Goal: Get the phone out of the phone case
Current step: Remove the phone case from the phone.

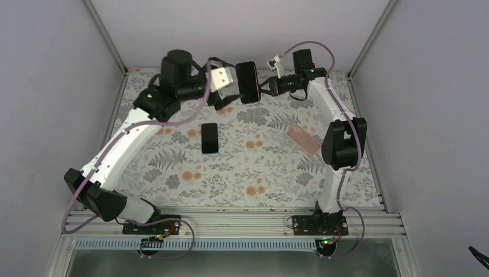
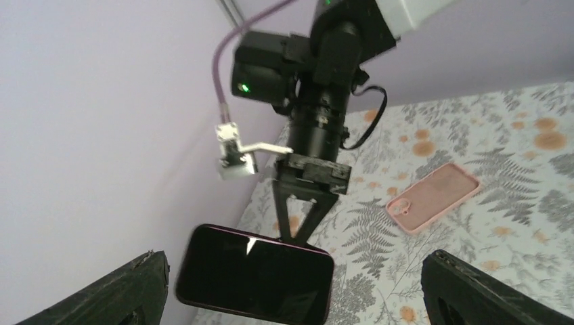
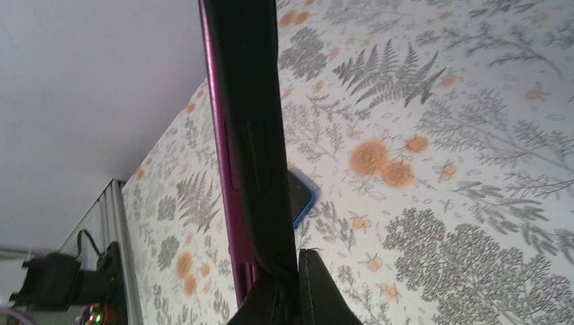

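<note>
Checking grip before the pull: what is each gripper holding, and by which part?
Right gripper pinches the cased phone by one long edge, off the table. Left gripper is open, holding nothing.

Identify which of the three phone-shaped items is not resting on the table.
The magenta-edged phone, held in the air by the right end effector. The black phone and the pink case both lie flat on the patterned tabletop.

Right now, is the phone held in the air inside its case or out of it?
Inside. The right gripper holds the phone, and a dark case wraps its purple edge.
</note>
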Action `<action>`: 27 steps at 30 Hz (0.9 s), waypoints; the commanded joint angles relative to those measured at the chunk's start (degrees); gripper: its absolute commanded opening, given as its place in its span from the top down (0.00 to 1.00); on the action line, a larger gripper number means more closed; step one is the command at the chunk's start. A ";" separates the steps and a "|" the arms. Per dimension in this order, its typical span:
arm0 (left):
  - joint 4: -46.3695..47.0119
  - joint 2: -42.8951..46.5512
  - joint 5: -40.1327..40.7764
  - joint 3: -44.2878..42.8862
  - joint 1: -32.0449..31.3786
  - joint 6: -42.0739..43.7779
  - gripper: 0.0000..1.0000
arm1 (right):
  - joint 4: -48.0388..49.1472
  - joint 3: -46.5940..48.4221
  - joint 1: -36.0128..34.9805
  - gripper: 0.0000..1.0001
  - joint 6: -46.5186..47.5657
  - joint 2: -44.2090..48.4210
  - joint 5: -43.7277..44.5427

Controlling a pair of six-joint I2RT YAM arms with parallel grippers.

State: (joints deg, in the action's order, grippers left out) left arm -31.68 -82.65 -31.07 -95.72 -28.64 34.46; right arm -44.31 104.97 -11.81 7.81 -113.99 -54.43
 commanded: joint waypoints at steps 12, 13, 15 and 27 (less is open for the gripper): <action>24.42 -10.16 19.19 10.91 -7.53 -1.21 0.12 | 8.23 6.13 0.22 0.97 -8.19 2.42 4.96; 24.73 -10.94 19.09 11.08 -7.69 -1.44 0.12 | 8.45 6.04 0.27 0.97 -8.47 2.62 5.54; 25.28 -11.92 19.17 11.12 -8.02 -1.54 0.12 | 8.57 6.04 0.26 0.97 -8.79 2.84 5.96; 26.33 -16.57 22.79 9.39 -10.55 -2.28 0.16 | 10.73 3.74 0.17 0.97 -9.22 5.48 7.15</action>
State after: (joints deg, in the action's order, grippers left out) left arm -7.79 -98.45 -9.80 -84.20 -38.61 33.71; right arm -37.67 108.79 -11.81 -0.99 -112.55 -45.52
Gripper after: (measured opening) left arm 0.845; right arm 0.035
